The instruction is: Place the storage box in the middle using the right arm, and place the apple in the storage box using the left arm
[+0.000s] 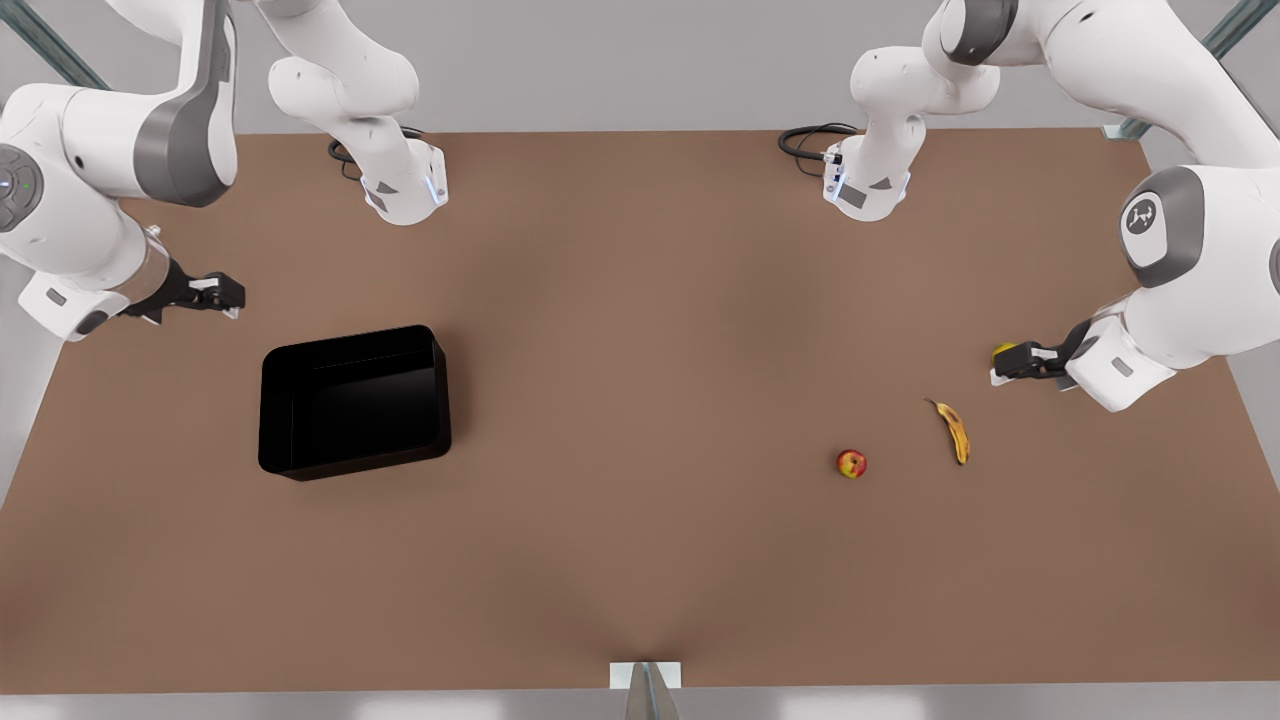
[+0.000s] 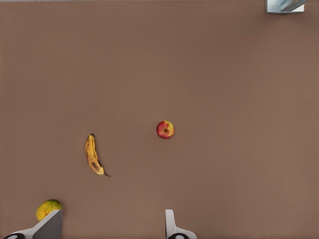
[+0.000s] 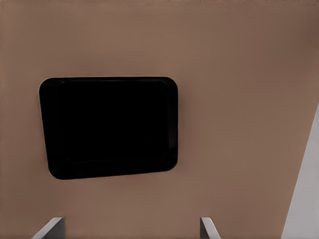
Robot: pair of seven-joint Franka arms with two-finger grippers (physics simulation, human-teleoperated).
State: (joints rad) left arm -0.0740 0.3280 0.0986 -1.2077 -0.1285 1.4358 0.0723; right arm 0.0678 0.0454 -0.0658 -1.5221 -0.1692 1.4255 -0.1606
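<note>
The glossy black storage box (image 1: 352, 400) (image 3: 109, 127) lies empty on the brown table toward the front view's left. My right gripper (image 1: 228, 295) (image 3: 132, 224) hovers open above the table just beyond the box's far-left corner, apart from it. The small red-and-yellow apple (image 1: 851, 463) (image 2: 165, 129) rests on the table toward the front view's right. My left gripper (image 1: 1005, 365) (image 2: 110, 219) hangs open farther right, above the table and well clear of the apple, with nothing between its fingers.
A brown-spotted banana (image 1: 953, 430) (image 2: 93, 155) lies between the apple and the left gripper. A yellow-green bumpy fruit (image 1: 1003, 350) (image 2: 48, 208) sits right beside one left finger. Both arm bases (image 1: 405, 185) (image 1: 865, 185) stand at the table's back edge. A white bracket (image 1: 645, 675) marks the near edge.
</note>
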